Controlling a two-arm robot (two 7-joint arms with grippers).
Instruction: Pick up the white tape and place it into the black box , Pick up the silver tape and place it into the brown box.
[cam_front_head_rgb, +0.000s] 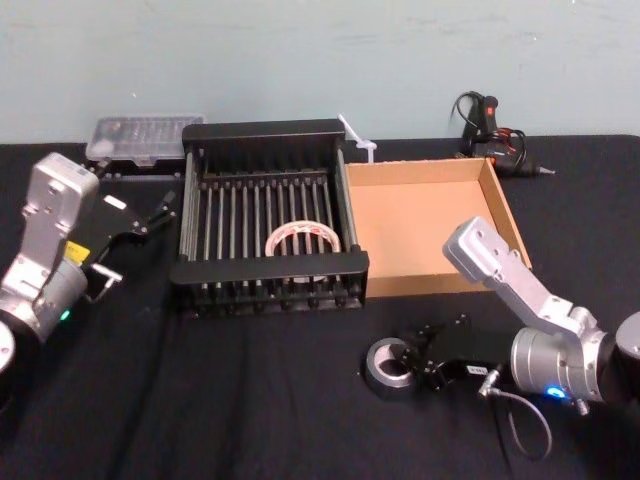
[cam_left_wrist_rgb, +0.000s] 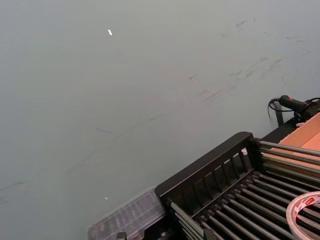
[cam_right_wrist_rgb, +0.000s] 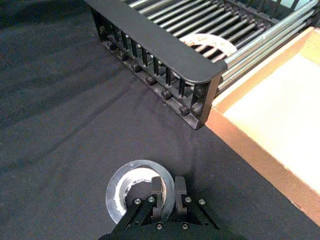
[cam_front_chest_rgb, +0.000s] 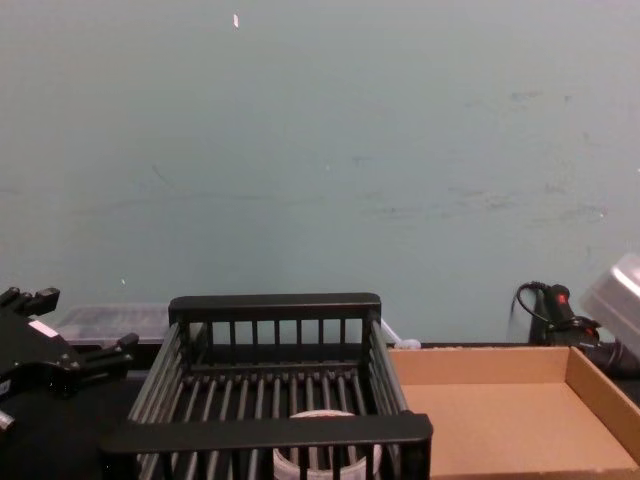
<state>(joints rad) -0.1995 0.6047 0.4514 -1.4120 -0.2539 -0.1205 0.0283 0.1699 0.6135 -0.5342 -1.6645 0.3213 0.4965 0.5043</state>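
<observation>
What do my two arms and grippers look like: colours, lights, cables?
Both arms have boxy silver-grey links ending in black grippers. The left gripper carries a yellow label and white tags, with a green light on the round joint behind it. The right gripper has a round silver wrist with a blue light and a thin grey looping cable.

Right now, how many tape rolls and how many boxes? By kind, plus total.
Tape rolls: 2. The white tape is in the black box; the silver tape is on the table, its wall pinched by the right claw.
Boxes: 2. These are the black box and the brown box.
Total: 4.
The left claw is parked left of the black box.
</observation>
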